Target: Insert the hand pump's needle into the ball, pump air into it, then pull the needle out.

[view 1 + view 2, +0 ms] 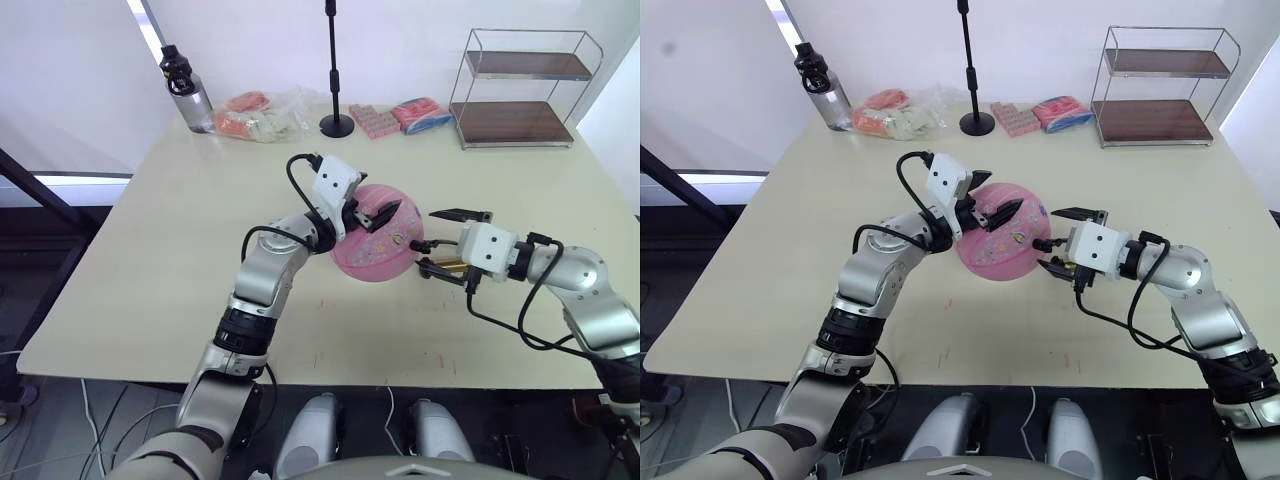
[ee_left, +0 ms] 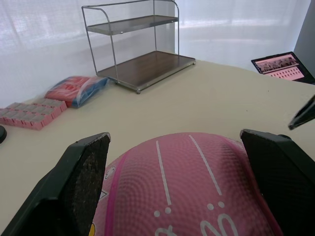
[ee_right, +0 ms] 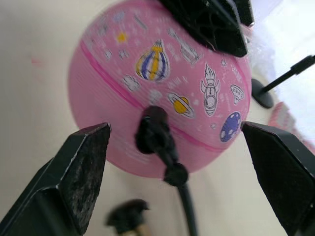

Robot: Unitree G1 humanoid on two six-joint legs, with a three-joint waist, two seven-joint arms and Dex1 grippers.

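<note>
My left gripper [image 1: 372, 212] straddles the ball [image 1: 375, 247], unclamped; my open, empty right gripper [image 3: 167, 147] faces the hose fitting [image 3: 156, 135] dead ahead.

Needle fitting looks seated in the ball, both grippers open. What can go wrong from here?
1. The ball sits on the table between the left gripper fingers, which are spread and may not be clamping it. A push or pull on the needle fitting could roll it.
2. The right gripper is open around the hose; closing off-centre could bend the needle sideways.
3. The hand pump lies loose under the right gripper and could get dragged.
</note>
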